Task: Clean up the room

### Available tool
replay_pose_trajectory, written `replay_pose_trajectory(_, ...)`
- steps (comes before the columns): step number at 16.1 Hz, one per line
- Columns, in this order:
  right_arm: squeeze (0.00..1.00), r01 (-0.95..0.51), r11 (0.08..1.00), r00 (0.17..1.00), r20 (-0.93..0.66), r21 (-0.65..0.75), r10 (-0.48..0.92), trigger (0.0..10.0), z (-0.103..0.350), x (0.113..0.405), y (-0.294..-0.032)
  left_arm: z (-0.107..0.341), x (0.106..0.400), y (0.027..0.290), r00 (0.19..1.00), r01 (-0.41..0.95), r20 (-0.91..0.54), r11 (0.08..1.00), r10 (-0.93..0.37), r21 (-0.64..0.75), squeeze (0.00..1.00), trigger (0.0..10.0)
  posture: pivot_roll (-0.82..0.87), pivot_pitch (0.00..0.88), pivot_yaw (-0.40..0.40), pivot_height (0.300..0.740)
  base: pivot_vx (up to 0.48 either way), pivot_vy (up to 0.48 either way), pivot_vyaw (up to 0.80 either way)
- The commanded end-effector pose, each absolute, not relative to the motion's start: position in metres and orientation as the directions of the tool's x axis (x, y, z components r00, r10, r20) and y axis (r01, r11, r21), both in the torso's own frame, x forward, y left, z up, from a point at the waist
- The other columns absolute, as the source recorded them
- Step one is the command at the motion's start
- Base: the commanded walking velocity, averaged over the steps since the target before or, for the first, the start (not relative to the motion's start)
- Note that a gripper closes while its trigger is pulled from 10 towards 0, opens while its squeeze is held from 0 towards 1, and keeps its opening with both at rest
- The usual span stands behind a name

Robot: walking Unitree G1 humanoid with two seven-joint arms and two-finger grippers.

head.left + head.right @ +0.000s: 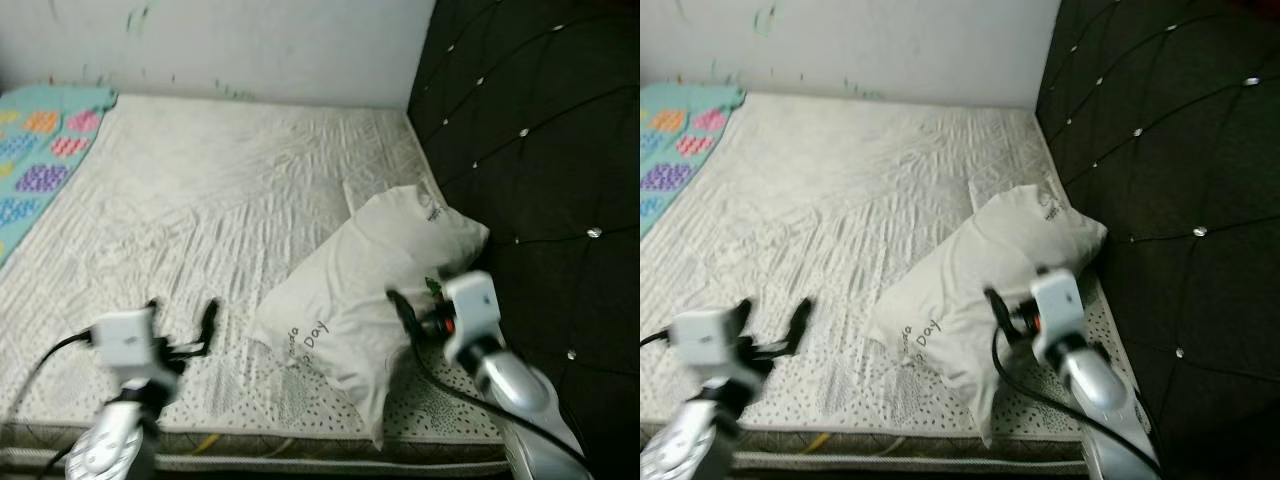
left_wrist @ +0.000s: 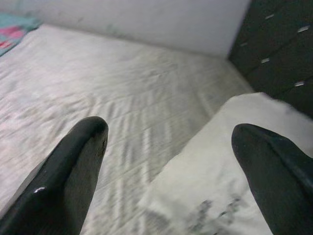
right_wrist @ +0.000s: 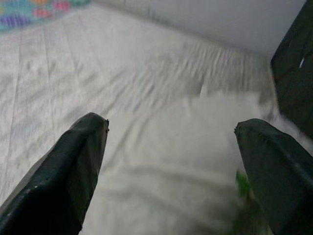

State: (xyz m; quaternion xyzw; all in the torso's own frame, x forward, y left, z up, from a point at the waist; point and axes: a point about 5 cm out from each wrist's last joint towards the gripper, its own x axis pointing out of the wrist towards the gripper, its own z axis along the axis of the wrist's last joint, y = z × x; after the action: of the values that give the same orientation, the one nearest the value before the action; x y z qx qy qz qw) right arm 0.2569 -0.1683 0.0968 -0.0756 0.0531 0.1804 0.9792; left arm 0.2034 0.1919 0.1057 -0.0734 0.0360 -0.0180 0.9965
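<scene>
While blur smears it, the pillow (image 1: 370, 300) hides part of the mattress's near edge.

White pillow (image 1: 370, 290) lies on the bed's near right part, just beside the black tufted headboard (image 1: 540, 150). Angled, far corner toward the headboard, near corner hanging past the mattress (image 1: 200, 200) edge. Case crumpled and creased, dark printed lettering near its near-left end, small logo at far end.

Black tufted headboard (image 1: 540, 150), pale wall (image 1: 250, 45).
</scene>
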Motion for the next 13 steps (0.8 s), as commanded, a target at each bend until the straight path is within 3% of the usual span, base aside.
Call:
replay_pose_trajectory(1, 0.0, -0.377, 0.917, 0.923, -0.13, -0.13, 0.361, 10.0, 0.102, 0.254, -0.169, 0.114, 0.203, 0.188, 0.997, 0.046, -0.051, 0.988, -0.054, -0.145, 0.0, 10.0, -0.06, 0.13, -0.053, 0.74, 0.0, 0.0, 0.0)
replay_pose_trajectory(8, 0.0, -0.452, 0.882, 0.887, -0.175, -0.135, 0.428, 10.0, 0.1, 0.248, -0.16, 0.116, 0.195, 0.186, 0.995, 0.049, -0.079, 0.988, -0.061, -0.146, 0.0, 10.0, -0.06, 0.16, -0.05, 0.735, 0.0, 0.0, 0.0)
replay_pose_trajectory(13, 0.0, -0.462, 0.875, 0.882, -0.173, -0.144, 0.438, 10.0, 0.102, 0.245, -0.158, 0.117, 0.2, 0.183, 0.993, 0.07, -0.079, 0.987, -0.082, -0.144, 0.0, 10.0, -0.07, 0.16, -0.046, 0.68, 0.0, 0.0, 0.0)
